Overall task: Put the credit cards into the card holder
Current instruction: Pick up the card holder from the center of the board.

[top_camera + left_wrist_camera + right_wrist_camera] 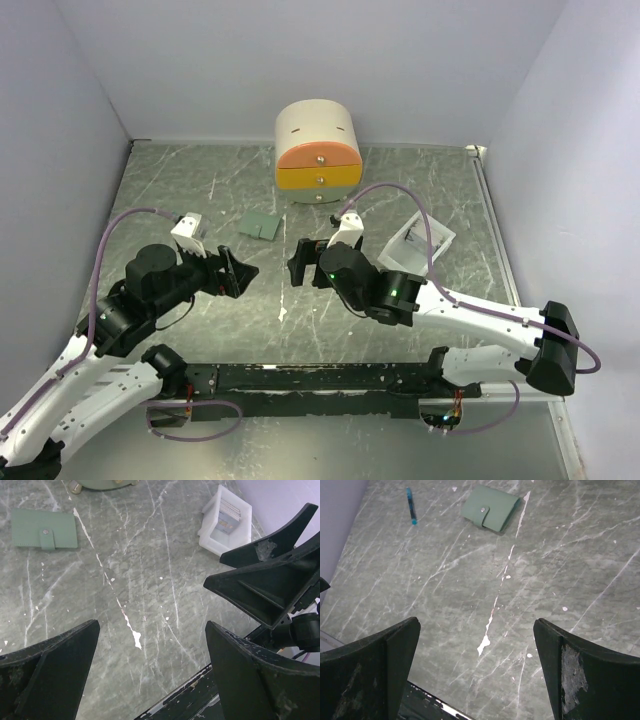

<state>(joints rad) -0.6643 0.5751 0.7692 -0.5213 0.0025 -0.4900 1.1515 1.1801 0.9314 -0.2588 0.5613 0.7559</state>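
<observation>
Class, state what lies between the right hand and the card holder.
Nothing: in the right wrist view, only bare marbled table separates the right hand from the closed card holder.

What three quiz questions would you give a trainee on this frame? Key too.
1. True or false: the flat grey-green folding card holder lies shut, strap snapped.
2. The dark striped credit cards sit in: A the white rectangular tray; B the card holder; C a gripper.
3. Fill in: the left gripper and the right gripper are both ____.
Key: 1 true; 2 A; 3 open.
</observation>
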